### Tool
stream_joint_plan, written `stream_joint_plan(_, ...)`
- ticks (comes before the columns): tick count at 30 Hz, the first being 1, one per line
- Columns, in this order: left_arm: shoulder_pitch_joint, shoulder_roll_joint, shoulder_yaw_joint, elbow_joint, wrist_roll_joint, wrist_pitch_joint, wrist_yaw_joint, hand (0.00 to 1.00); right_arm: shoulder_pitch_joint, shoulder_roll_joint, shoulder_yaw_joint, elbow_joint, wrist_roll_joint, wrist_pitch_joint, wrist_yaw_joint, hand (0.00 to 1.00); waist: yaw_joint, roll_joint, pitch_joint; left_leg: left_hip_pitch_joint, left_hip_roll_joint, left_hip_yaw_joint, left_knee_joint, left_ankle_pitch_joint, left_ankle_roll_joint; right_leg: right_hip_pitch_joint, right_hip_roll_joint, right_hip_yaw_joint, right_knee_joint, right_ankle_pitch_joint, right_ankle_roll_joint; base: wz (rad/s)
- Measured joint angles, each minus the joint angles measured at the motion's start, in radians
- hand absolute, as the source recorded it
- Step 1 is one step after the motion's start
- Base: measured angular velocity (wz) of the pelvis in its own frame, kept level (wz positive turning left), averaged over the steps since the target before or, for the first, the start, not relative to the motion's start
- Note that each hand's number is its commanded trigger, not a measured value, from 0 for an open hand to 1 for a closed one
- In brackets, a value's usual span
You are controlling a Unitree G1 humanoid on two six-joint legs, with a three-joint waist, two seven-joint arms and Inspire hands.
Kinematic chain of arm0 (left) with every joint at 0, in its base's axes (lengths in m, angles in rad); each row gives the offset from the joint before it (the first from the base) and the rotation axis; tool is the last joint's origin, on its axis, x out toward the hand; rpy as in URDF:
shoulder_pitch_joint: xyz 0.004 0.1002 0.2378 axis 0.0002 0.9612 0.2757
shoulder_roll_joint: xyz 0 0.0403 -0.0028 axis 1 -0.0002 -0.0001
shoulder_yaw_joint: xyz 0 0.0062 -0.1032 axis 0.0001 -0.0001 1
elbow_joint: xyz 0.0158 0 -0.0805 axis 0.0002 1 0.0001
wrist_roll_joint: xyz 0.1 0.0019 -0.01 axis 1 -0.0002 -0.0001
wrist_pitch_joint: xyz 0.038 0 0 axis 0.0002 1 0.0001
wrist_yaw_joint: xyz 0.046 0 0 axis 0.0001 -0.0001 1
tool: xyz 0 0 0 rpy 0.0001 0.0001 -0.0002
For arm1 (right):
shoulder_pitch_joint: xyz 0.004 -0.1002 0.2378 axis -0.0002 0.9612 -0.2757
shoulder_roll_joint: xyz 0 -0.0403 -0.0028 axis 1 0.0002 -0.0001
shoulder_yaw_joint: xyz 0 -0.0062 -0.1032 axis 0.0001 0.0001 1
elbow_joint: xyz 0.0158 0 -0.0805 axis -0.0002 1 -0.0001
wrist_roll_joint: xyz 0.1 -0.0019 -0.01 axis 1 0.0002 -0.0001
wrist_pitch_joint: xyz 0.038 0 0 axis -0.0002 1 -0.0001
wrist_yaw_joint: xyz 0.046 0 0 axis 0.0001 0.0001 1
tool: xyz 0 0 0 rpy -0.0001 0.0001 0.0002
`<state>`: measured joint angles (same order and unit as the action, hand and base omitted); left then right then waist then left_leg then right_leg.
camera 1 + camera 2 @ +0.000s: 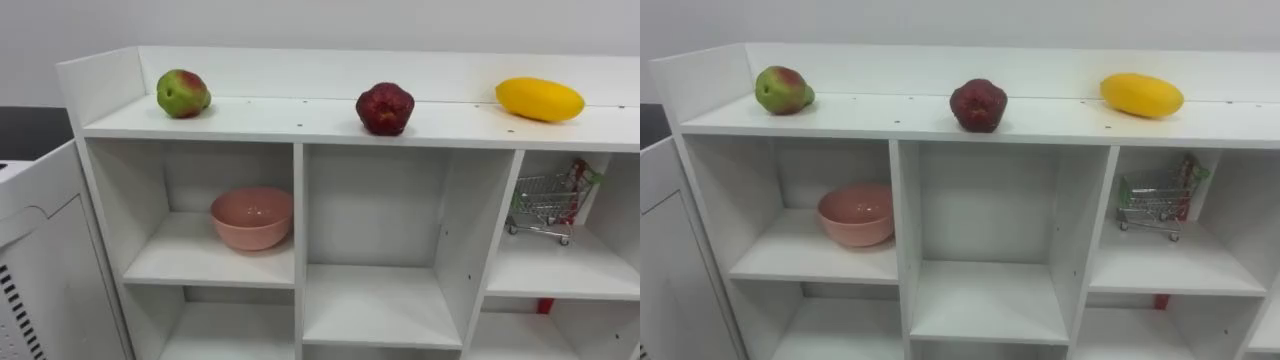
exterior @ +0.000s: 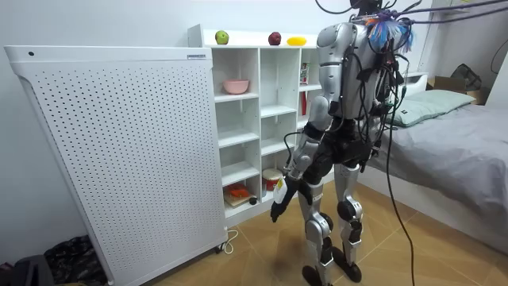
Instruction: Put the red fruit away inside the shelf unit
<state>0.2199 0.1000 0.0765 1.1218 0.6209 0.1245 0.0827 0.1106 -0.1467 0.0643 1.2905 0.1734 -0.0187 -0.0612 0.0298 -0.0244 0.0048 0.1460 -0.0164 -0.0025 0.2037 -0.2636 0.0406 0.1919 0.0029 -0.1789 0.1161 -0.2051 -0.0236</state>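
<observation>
Fruit sits in a row on the top board (image 1: 300, 126) of the closet (image 1: 299, 220) — a green-and-red fruit (image 1: 182, 93) at its left end, a dark red fruit (image 1: 385, 108) above the middle column, a yellow fruit (image 1: 540, 99) toward its right. A pink bowl (image 1: 252, 217) lies in the closet's upper left compartment, a toy trolley (image 1: 545, 205) in its upper right. The robot stands facing the closet, left hand (image 2: 279, 202) hanging low near its lower shelves; that hand is fully open. Likely risk: the top board has no front lip, so a clumsy upward reach could nudge a round fruit off the edge.
</observation>
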Motion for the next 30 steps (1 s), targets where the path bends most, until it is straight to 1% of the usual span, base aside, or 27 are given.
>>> stream_joint_plan(6,-0.003,0.001,-0.001,0.000,0.000,-0.001,-0.013,0.00,0.000,0.000,0.000,0.000,0.001,0.000,-0.001,0.00,-0.001,-0.003,0.0004,0.005,0.000,0.005,-0.005,0.000,0.000,-0.001,0.001,0.011,0.001,0.000,0.000,-0.05)
stream_joint_plan(8,-0.007,0.003,-0.001,-0.002,0.000,-0.002,-0.013,0.00,0.001,0.001,0.000,-0.001,0.009,0.000,-0.004,0.00,-0.001,-0.005,0.0008,0.006,0.002,0.020,-0.005,0.000,0.000,0.000,0.001,0.015,0.003,0.000,0.000,-0.05)
stream_joint_plan(12,-0.008,0.003,-0.001,-0.007,0.000,-0.007,-0.002,0.00,0.001,0.001,-0.007,-0.004,0.020,0.000,-0.021,0.00,-0.007,-0.006,0.0009,0.007,0.003,0.029,-0.005,0.000,0.000,0.001,0.000,0.020,0.007,0.000,0.001,-0.04)
stream_joint_plan(15,-0.007,0.005,-0.002,-0.011,-0.002,-0.019,0.009,0.00,0.001,-0.001,-0.012,-0.019,0.028,0.000,-0.030,0.00,-0.014,-0.006,0.0012,0.005,0.003,0.030,-0.003,0.000,0.000,-0.001,0.000,0.019,0.008,0.000,0.001,0.00)
stream_joint_plan(19,-0.015,0.006,-0.002,-0.013,-0.041,-0.057,0.044,0.00,-0.014,-0.003,-0.029,-0.106,0.033,-0.009,-0.058,0.00,-0.026,-0.005,0.0018,0.007,0.004,0.038,-0.003,0.000,0.000,-0.004,0.001,0.027,0.015,0.000,0.001,-0.06)
stream_joint_plan(20,-0.015,0.006,-0.002,-0.024,-0.041,-0.065,0.045,0.00,-0.012,-0.003,-0.046,-0.176,0.029,-0.005,-0.071,0.00,-0.026,-0.008,-0.0004,0.006,0.005,0.047,-0.004,0.000,0.000,-0.009,0.001,0.030,0.019,0.000,0.001,-0.11)
stream_joint_plan(21,-0.015,0.006,-0.002,-0.027,-0.041,-0.068,0.047,0.00,-0.013,-0.004,-0.052,-0.217,0.030,-0.005,-0.074,0.00,-0.026,-0.008,-0.0006,0.005,0.006,0.052,-0.004,0.000,0.000,-0.013,0.001,0.035,0.022,0.001,0.001,-0.18)
stream_joint_plan(22,-0.016,0.006,-0.003,-0.026,-0.041,-0.069,0.054,0.00,-0.015,-0.006,-0.056,-0.299,0.034,-0.008,-0.084,0.00,-0.028,-0.008,-0.0010,0.006,0.007,0.057,-0.003,0.000,0.000,-0.016,0.002,0.040,0.026,0.001,0.001,-0.13)
stream_joint_plan(23,-0.015,0.006,-0.002,-0.026,-0.041,-0.069,0.065,0.00,-0.017,-0.006,-0.061,-0.373,0.034,-0.019,-0.091,0.00,-0.035,-0.006,0.0009,0.007,0.007,0.057,-0.002,0.000,0.000,-0.016,0.001,0.039,0.027,0.001,0.001,-0.08)
stream_joint_plan(24,-0.016,0.007,-0.002,-0.026,-0.041,-0.069,0.066,0.00,-0.021,-0.005,-0.067,-0.401,0.034,-0.028,-0.091,0.00,-0.037,-0.007,0.0009,0.007,0.007,0.056,-0.002,0.000,0.000,-0.015,0.001,0.039,0.028,0.001,0.001,0.00)
stream_joint_plan(25,-0.016,0.008,-0.003,-0.027,-0.039,-0.070,0.068,0.00,-0.023,-0.005,-0.078,-0.466,0.028,-0.034,-0.094,0.00,-0.037,-0.008,0.0009,0.008,0.006,0.058,-0.001,0.000,0.000,-0.016,0.001,0.040,0.031,0.001,0.001,0.00)
stream_joint_plan(26,-0.015,0.009,-0.003,-0.027,-0.040,-0.076,0.072,0.00,-0.023,-0.005,-0.082,-0.544,0.028,-0.037,-0.108,0.00,-0.036,-0.004,-0.0010,0.008,0.006,0.059,-0.002,0.001,0.001,-0.018,0.001,0.040,0.034,0.001,0.001,0.00)
stream_joint_plan(27,-0.013,0.010,-0.004,-0.026,-0.041,-0.078,0.075,0.00,-0.023,-0.005,-0.082,-0.576,0.028,-0.043,-0.115,0.00,-0.036,-0.004,-0.0011,0.009,0.006,0.059,-0.003,0.001,0.002,-0.018,0.001,0.040,0.034,0.001,0.001,0.00)
stream_joint_plan(28,-0.009,0.011,-0.005,-0.029,-0.041,-0.080,0.085,0.00,-0.022,-0.005,-0.083,-0.639,0.016,-0.051,-0.137,0.00,-0.034,-0.010,0.0014,0.009,0.007,0.059,-0.003,0.001,0.002,-0.019,0.000,0.040,0.036,0.002,0.001,0.00)
stream_joint_plan(29,-0.006,0.011,-0.007,-0.039,-0.042,-0.081,0.086,0.00,-0.018,-0.004,-0.083,-0.709,0.012,-0.052,-0.157,0.00,-0.032,-0.005,-0.0021,0.006,0.007,0.057,-0.005,0.001,0.002,-0.021,0.000,0.040,0.037,0.002,0.001,0.00)
stream_joint_plan(30,-0.005,0.012,-0.010,-0.042,-0.043,-0.081,0.086,0.00,-0.018,-0.004,-0.083,-0.744,0.012,-0.052,-0.166,0.00,-0.032,-0.005,-0.0021,0.005,0.007,0.055,-0.006,0.001,0.002,-0.023,0.001,0.041,0.037,0.002,0.002,0.00)
